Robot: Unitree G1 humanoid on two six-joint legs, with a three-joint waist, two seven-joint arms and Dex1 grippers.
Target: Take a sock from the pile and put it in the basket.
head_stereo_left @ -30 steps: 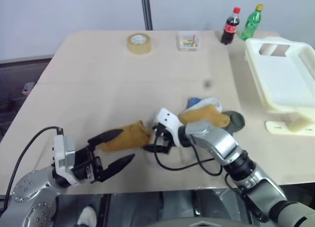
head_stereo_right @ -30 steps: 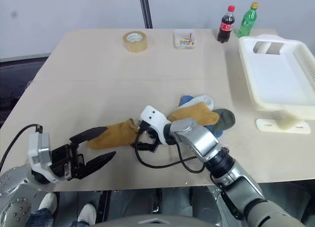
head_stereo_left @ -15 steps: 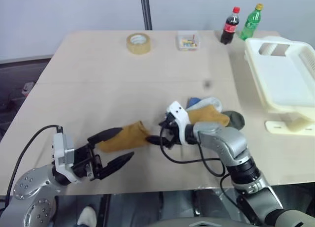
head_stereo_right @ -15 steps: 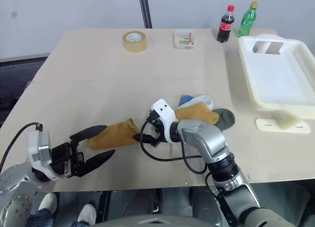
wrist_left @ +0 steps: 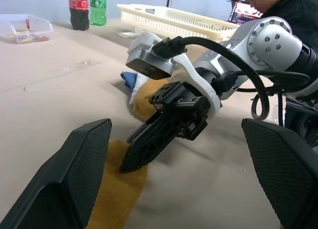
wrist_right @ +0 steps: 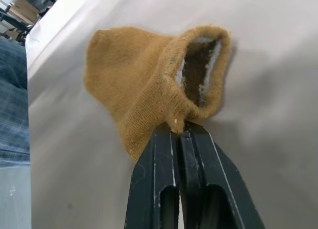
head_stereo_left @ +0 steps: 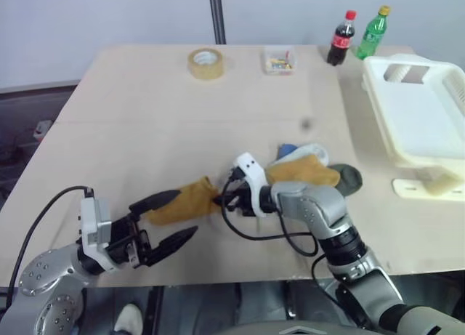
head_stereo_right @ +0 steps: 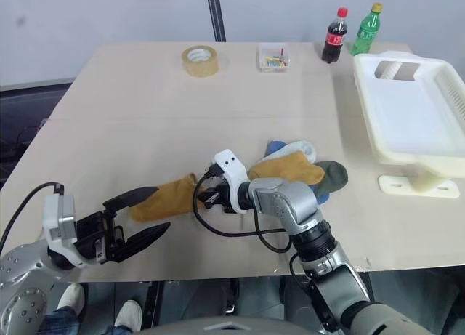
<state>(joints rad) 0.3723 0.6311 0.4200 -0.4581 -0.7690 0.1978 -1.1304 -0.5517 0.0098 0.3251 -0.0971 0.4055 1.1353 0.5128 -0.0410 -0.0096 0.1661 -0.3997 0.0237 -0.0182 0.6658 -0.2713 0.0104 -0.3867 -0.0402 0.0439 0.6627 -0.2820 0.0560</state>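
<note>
The right gripper [wrist_right: 180,132] is clamped on the cuff edge of the sock [head_stereo_left: 185,201], which lies flat on the table [head_stereo_left: 145,124], just at nine o'clock of the pile [head_stereo_left: 316,171], presumably for lifting clear. The left gripper [head_stereo_left: 166,220] is spread wide beside the toe. The basket [head_stereo_left: 414,110] sits at two o'clock, with bare tabletop between.

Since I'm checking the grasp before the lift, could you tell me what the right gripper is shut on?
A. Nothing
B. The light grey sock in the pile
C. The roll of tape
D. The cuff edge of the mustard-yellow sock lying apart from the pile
D: in the right wrist view the right gripper pinches the rim of the mustard-yellow sock.
</note>
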